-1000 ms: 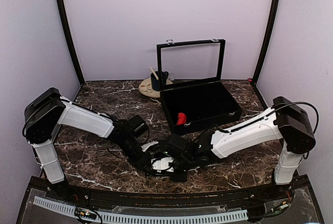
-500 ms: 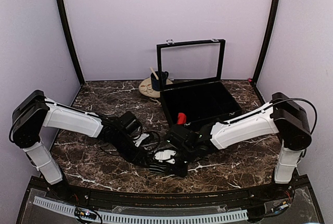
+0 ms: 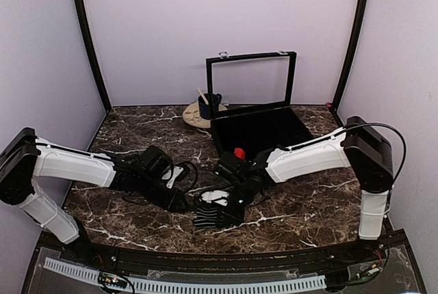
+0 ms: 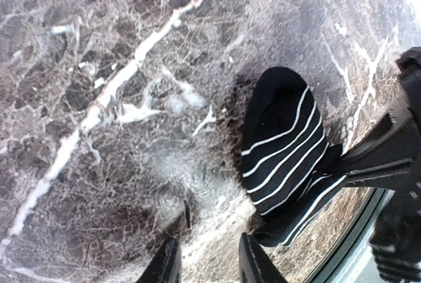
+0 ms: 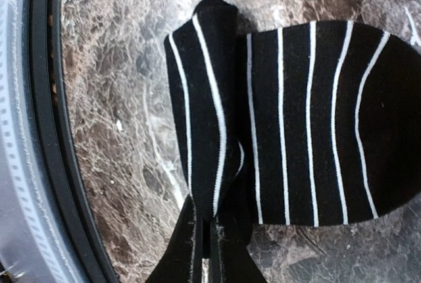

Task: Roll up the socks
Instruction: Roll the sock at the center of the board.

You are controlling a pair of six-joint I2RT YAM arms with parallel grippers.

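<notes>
pinching the striped black sock (image 5: pixel 309 118), the right jaws are clamped tight on it; the left jaws, at its 9 o'clock, gape slightly, empty.

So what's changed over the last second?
The left gripper drew back to the left, off the sock, jaws apart. The right gripper stayed pinched on the sock's fold while its arm swung leftward. The box, mug and red item stayed put.
</notes>
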